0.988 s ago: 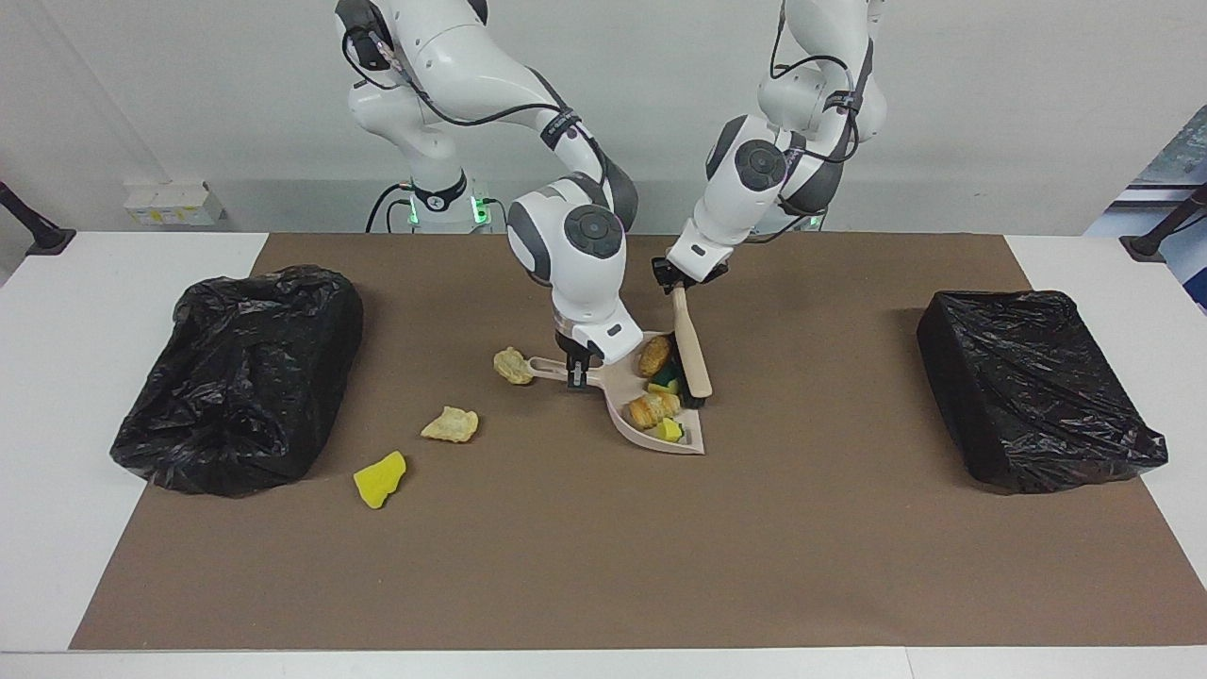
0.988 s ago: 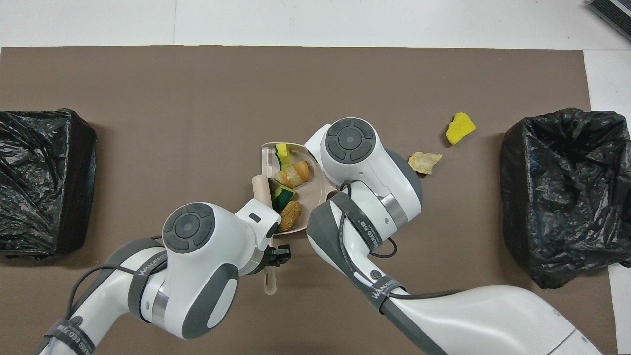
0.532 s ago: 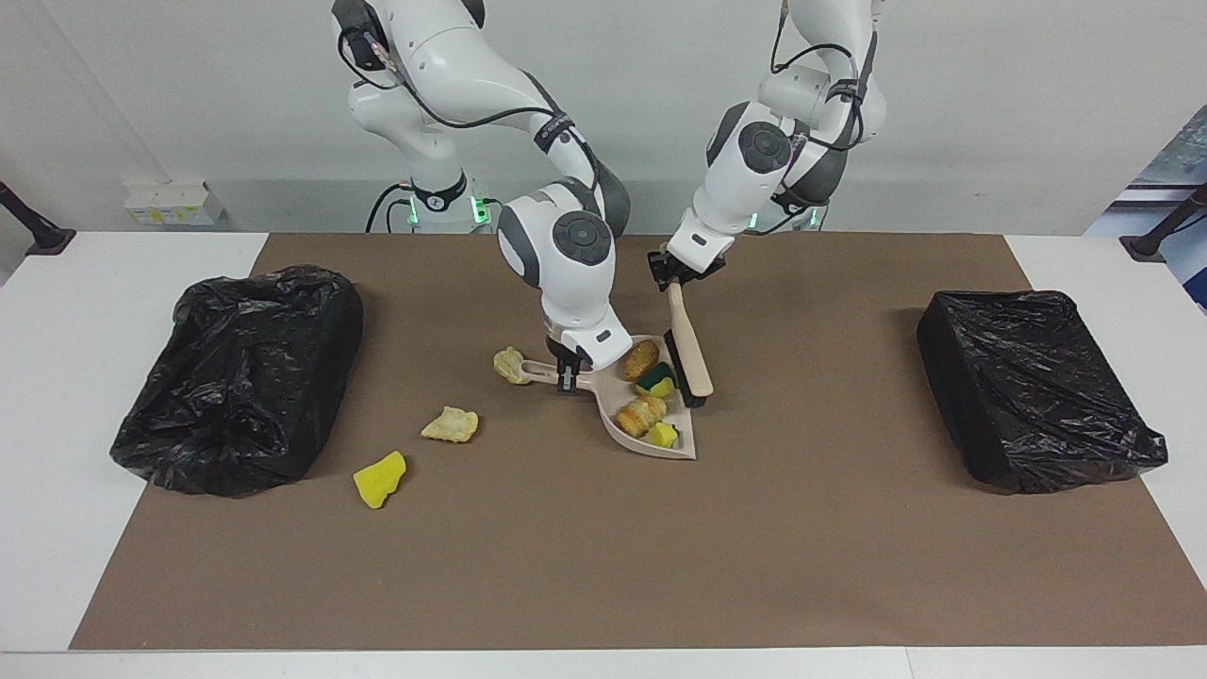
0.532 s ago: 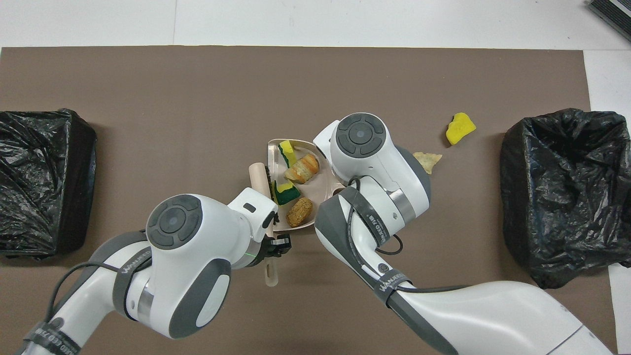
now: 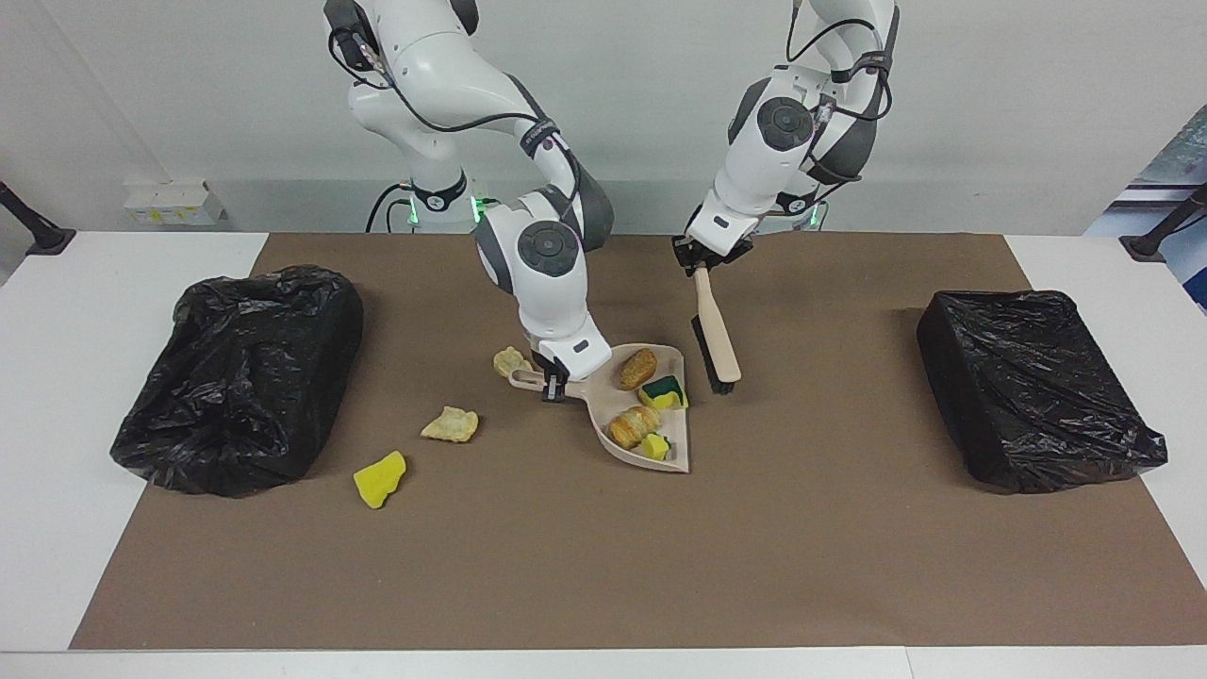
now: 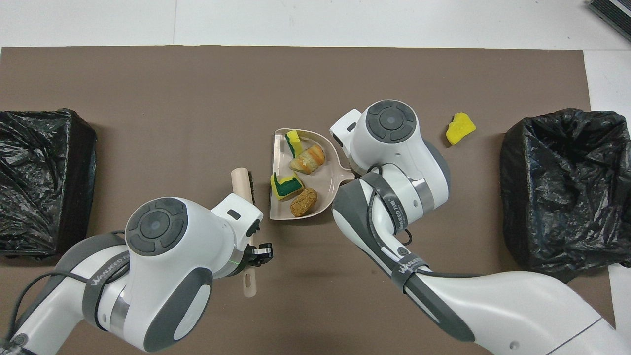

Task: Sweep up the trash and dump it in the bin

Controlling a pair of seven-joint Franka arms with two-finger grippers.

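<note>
Right claw (image 5: 552, 385) clamps dustpan (image 5: 603, 407) handle; left claw (image 5: 705, 261) grips brush (image 5: 714, 332) beside pan. Four scraps (image 5: 645, 405) in my pan, yellow-green, brown; three scraps (image 5: 449, 425) beside handle.

Table (image 5: 57, 528) — brown mat (image 5: 603, 556), bins (image 5: 1033, 387), dustpan (image 5: 603, 415), scraps (image 5: 380, 478)

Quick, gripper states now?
Left gripper: shut on the brush.
Right gripper: shut on the dustpan handle.

A brown mat (image 5: 603, 547) covers the white table (image 5: 57, 528); probably a power strip (image 5: 172, 203) lies nearby.
</note>
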